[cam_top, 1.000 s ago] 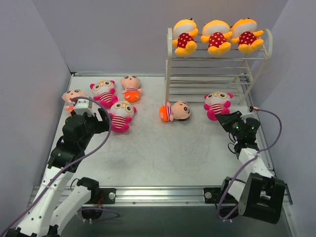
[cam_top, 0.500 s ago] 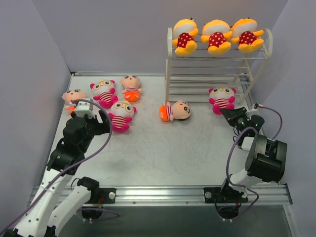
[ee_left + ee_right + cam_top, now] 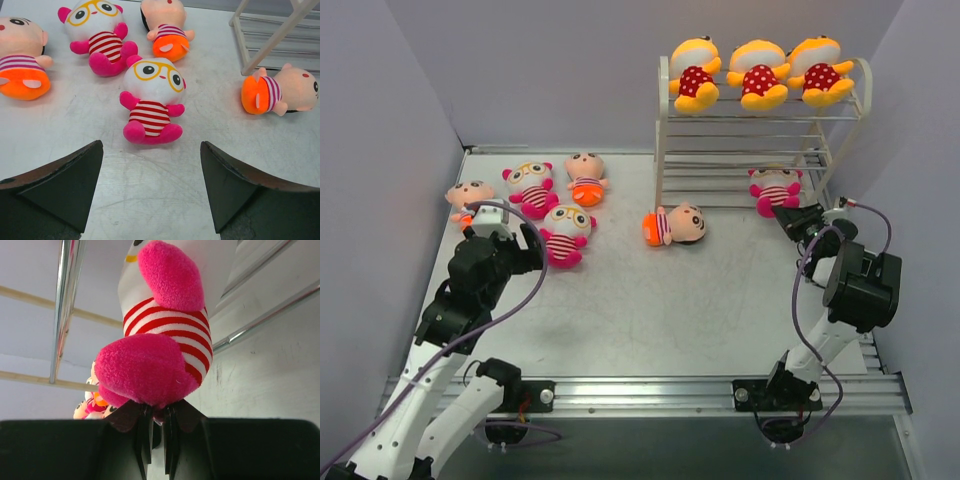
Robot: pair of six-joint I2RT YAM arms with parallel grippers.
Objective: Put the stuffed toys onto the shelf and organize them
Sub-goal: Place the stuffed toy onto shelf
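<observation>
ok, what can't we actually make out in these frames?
- Top view: whether the striped doll in the right gripper sits on a shelf tier; rods cross it.
- Right wrist: its face, cut off by the top edge.
- Top view: leftmost peach doll, partly behind the left arm.

Robotics lab test cell, no question: plain lilac panels (image 3: 550,80) wall in a scuffed metal table (image 3: 650,310) ahead of and beside the left gripper (image 3: 525,243) — and well behind it, an aluminium rail (image 3: 640,392) carries the bolted arm bases (image 3: 505,382).
</observation>
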